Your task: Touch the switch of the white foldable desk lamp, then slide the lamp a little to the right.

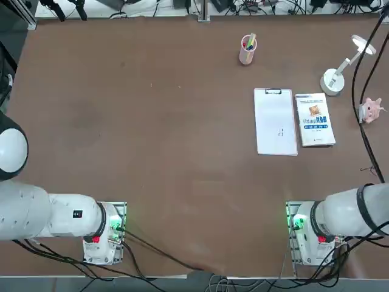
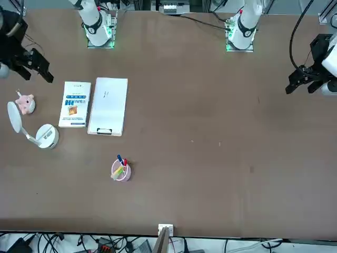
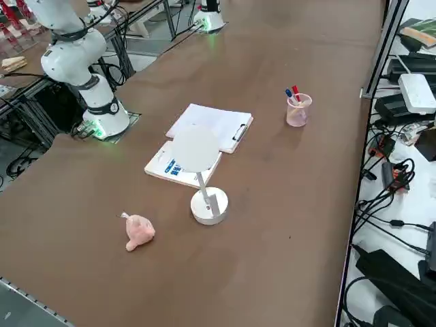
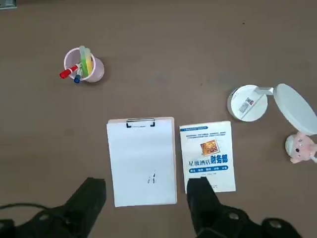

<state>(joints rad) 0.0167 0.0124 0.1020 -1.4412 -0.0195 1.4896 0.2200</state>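
Observation:
The white foldable desk lamp [image 1: 332, 82] stands at the table's far right, its round base [image 4: 247, 103] on the table and its flat head [image 4: 295, 114] raised on the thin arm. It also shows in the front view as the lamp [image 2: 46, 136] and in the right side view as the lamp [image 3: 209, 204]. I cannot pick out its switch. My right gripper [image 4: 146, 182] hangs high above the table, open and holding nothing, over the near end of the clipboard and well short of the lamp. The front view shows the gripper [image 2: 32, 74] at the left edge.
A white clipboard [image 1: 275, 121] and a blue-and-white book [image 1: 314, 119] lie side by side just in front of the lamp. A pink pen cup [image 1: 247, 50] stands farther left. A pink pig toy [image 1: 370, 109] sits beside the lamp near the right edge. A black cable [image 1: 357, 91] hangs there.

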